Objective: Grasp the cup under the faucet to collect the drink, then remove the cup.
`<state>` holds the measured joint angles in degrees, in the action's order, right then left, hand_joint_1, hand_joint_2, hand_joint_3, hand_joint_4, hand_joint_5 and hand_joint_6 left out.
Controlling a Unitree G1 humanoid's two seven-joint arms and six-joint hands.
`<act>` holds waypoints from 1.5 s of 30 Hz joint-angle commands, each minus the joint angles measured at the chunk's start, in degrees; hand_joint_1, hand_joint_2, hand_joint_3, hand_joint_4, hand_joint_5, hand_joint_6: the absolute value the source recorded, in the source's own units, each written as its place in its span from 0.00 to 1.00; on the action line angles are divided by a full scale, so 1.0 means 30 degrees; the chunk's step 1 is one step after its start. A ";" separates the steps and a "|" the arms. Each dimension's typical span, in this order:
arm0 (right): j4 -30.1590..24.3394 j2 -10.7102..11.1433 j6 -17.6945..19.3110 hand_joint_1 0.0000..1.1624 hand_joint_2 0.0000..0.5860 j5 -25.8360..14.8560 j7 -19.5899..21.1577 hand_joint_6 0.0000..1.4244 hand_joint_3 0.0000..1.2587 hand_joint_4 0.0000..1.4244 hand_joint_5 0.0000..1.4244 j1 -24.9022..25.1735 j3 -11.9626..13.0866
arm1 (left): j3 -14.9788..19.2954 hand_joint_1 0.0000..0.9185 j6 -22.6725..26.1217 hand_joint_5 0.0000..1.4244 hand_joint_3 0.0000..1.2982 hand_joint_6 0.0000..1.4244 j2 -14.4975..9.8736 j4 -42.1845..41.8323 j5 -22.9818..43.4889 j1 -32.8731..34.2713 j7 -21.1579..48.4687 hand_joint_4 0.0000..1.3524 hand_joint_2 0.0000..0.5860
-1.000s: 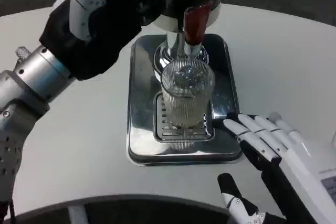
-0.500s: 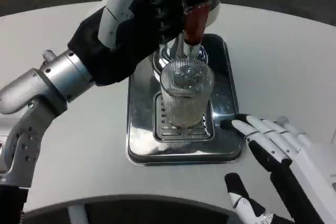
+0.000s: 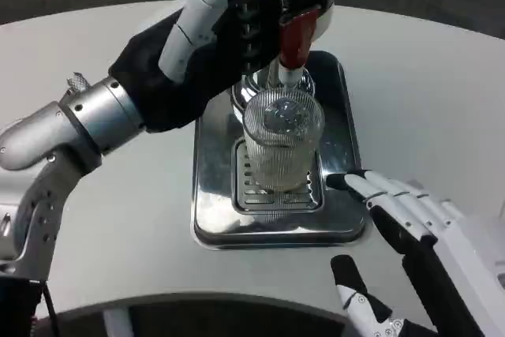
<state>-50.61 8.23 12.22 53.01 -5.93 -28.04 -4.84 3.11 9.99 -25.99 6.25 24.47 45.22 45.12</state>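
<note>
A clear ribbed cup (image 3: 282, 144) stands upright on the grille of the shiny steel drip tray (image 3: 211, 195), right under the faucet with its red tap handle (image 3: 293, 39). My left hand (image 3: 237, 33), in a dark sleeve, reaches over the dispenser top beside the red handle; whether its fingers touch the handle I cannot tell. At the tray's right front corner my right hand (image 3: 406, 222) lies open, its fingers (image 3: 371, 187) spread and pointing toward the cup, a short gap away from it.
The white round table (image 3: 426, 92) carries the tray and dispenser. Its front edge runs close below the tray, with dark floor beyond. Bare table surface lies to the right and left of the tray.
My left arm has swung right and now covers the dispenser top next to the red handle. My right hand has crept slightly left toward the cup. The cup has stayed put.
</note>
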 commanded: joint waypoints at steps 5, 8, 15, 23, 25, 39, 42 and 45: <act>0.0008 -0.0174 0.0137 0.33 0.89 0.0110 0.0328 0.16 0.16 0.11 0.14 -0.0328 -0.0032 | -0.0919 0.00 -0.1604 0.00 0.00 0.00 -0.0714 -0.0932 -0.1840 0.0163 0.0940 0.00 0.13; -0.0002 -0.0213 0.0142 0.33 0.89 0.0078 0.0309 0.16 0.16 0.11 0.14 -0.0340 -0.0021 | -0.1104 0.00 -0.2113 0.00 0.00 0.00 -0.0939 -0.1289 -0.2378 0.0226 0.1017 0.00 0.12; -0.0030 -0.0219 0.0180 0.33 0.89 -0.0011 0.0328 0.18 0.16 0.12 0.15 -0.0440 0.0012 | -0.1401 0.00 -0.3539 0.00 0.00 0.00 -0.1364 -0.1821 -0.3714 -0.0036 0.1145 0.00 0.12; -0.0043 -0.0239 0.0142 0.33 0.89 -0.0138 0.0353 0.19 0.16 0.12 0.15 -0.0584 0.0106 | -0.2035 0.00 -0.6884 0.00 0.00 0.00 -0.2250 -0.1889 -0.6309 0.0007 0.0859 0.00 0.13; -0.0052 -0.0249 0.0097 0.33 0.89 -0.0168 0.0329 0.19 0.16 0.12 0.15 -0.0615 0.0144 | -0.2108 0.00 -0.7393 0.00 0.00 0.00 -0.2341 -0.1925 -0.6676 -0.0011 0.0821 0.00 0.14; 0.0136 -0.0386 -0.0164 0.34 0.89 -0.0758 0.0197 0.20 0.16 0.12 0.15 -0.0691 0.0457 | -0.2878 0.00 -1.1428 0.00 0.00 0.00 -0.3521 -0.2368 -1.0455 0.0134 -0.0380 0.00 0.14; 0.0292 -0.0506 -0.0380 0.34 0.89 -0.0971 0.0120 0.20 0.16 0.11 0.15 -0.0743 0.0442 | -0.2897 0.00 -1.1751 0.00 0.00 0.00 -0.3596 -0.2344 -1.0693 0.0064 -0.0655 0.00 0.14; 0.0511 -0.0640 -0.0759 0.34 0.87 -0.1358 0.0013 0.20 0.16 0.11 0.15 -0.0758 0.0360 | -0.2872 0.00 -1.1985 0.00 0.00 0.00 -0.3646 -0.2342 -1.0875 0.0037 -0.0855 0.00 0.14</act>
<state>-49.70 6.93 11.00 50.08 -5.73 -29.53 -3.63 -4.49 -23.76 -36.13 0.34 -7.38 45.43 42.57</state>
